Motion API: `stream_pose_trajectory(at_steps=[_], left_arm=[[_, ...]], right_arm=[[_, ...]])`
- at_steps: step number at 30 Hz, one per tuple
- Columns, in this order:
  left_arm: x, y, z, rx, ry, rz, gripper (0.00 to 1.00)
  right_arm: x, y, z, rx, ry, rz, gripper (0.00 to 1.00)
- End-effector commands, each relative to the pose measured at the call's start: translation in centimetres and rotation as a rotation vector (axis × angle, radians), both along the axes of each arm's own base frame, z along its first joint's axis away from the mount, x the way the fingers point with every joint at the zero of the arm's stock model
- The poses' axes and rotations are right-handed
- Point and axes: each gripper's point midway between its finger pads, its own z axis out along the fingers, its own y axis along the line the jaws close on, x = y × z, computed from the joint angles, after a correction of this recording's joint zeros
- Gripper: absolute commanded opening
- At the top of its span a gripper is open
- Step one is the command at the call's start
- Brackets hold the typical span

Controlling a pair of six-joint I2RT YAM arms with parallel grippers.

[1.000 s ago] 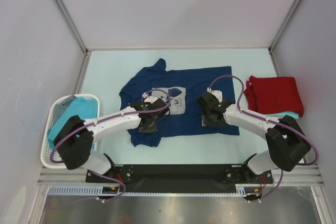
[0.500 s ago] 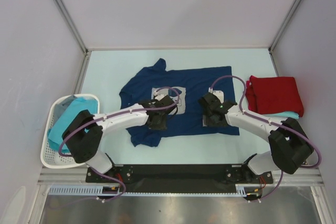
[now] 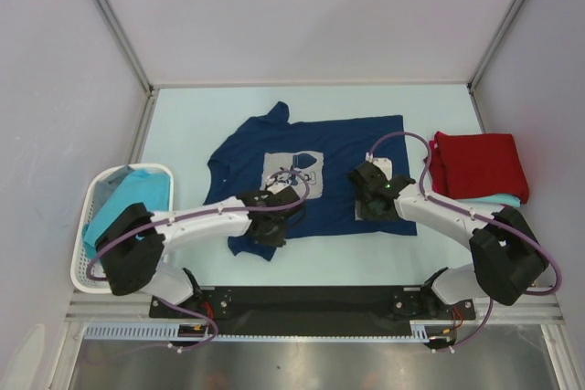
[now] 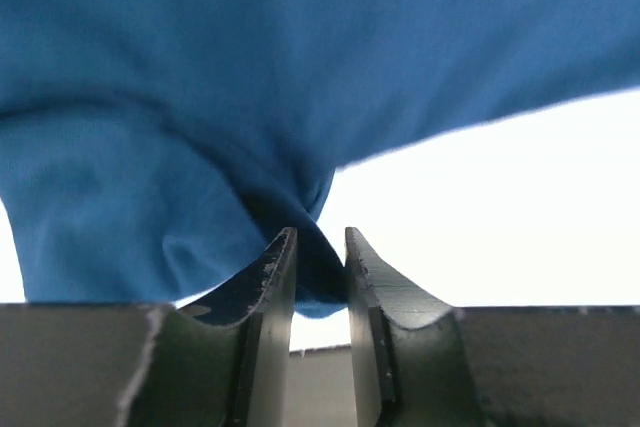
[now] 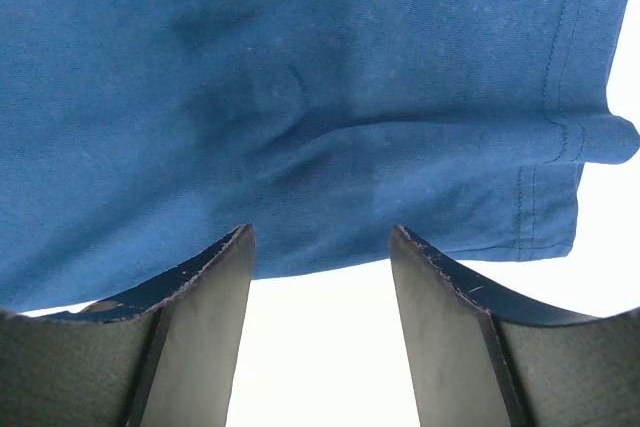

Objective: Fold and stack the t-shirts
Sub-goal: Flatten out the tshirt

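A navy t-shirt point(image 3: 347, 148) with a pale grey chest print point(image 3: 292, 173) lies spread across the middle of the table. My left gripper point(image 3: 274, 226) sits at its near left hem, shut on a pinched fold of the navy cloth point(image 4: 300, 197), which bunches between the narrow jaws of the left gripper point(image 4: 320, 242). My right gripper point(image 3: 373, 196) rests low over the shirt's near right part. In the right wrist view it point(image 5: 320, 237) stands open with its fingertips at the hem point(image 5: 420, 247) and nothing between them. A folded red t-shirt point(image 3: 480, 164) lies at the right on a turquoise one point(image 3: 503, 200).
A white perforated basket point(image 3: 84, 235) at the left edge holds another turquoise t-shirt point(image 3: 128, 200). Metal frame posts stand at the table's far corners. Bare pale table shows beyond the navy shirt and along the near edge.
My left gripper has moved from beside the chest print towards the near edge, uncovering the print and bunching the shirt's near left hem inward. The right arm has hardly moved.
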Motion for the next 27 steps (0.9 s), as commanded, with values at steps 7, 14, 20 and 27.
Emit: stream_pose_trajectory(at_steps=[7, 14, 20, 27], left_arm=[[-6.2, 4.2, 3.6, -0.029, -0.001, 0.083, 0.3], [-7.8, 7.5, 7.1, -0.001, -0.084, 0.143, 0.3], [-2.9, 5.4, 9.4, 0.064, -0.225, 0.093, 0.38], [1.4, -0.1, 6.7, 0.058, -0.21, 0.017, 0.38]], right_arm=[[0.5, -0.3, 0.4, -0.001, -0.029, -0.001, 0.62], [0.5, 0.0, 0.3, 0.003, -0.027, 0.007, 0.62], [0.7, 0.4, 0.3, 0.017, -0.023, 0.006, 0.62], [0.4, 0.4, 0.8, 0.008, -0.04, 0.002, 0.62]])
